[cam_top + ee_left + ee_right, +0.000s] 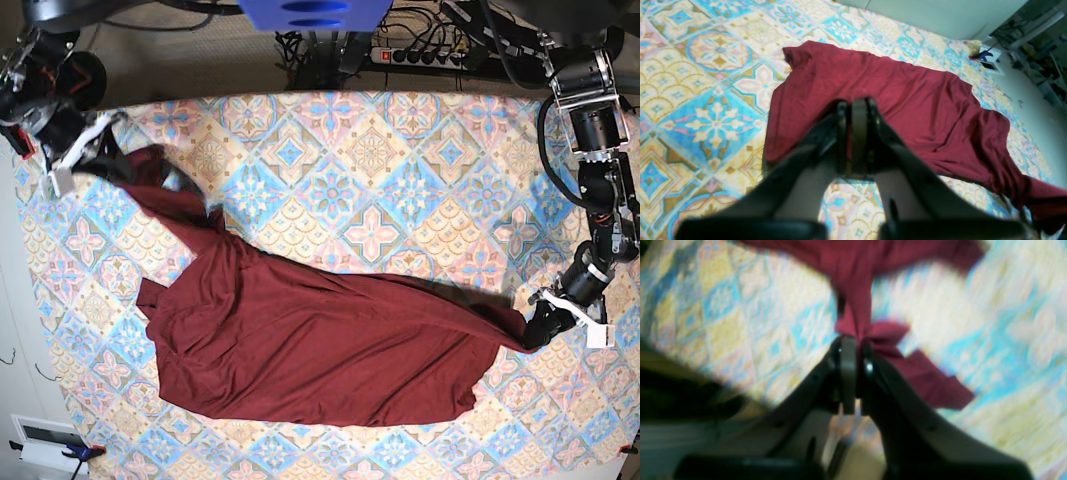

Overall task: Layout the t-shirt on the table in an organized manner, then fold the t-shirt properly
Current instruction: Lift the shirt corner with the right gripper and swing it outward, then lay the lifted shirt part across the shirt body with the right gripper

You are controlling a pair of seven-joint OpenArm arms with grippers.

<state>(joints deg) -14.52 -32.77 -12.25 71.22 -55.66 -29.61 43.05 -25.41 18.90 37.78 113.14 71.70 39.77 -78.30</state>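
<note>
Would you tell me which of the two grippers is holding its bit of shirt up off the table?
Both grippers: the t-shirt rises in a taut strand to the right one. The left gripper pinches cloth well above the table.

Dark maroon t-shirt (300, 350) spread rumpled across the tiled table (400, 180), drawn taut between the left hand (532, 328), clamped on one edge, and the right hand (100, 160), pinching a bunched sleeve.

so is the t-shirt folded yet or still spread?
Spread, unfolded: the t-shirt lies stretched and wrinkled across the table, pinched at opposite ends by left tool and right tool.
</note>
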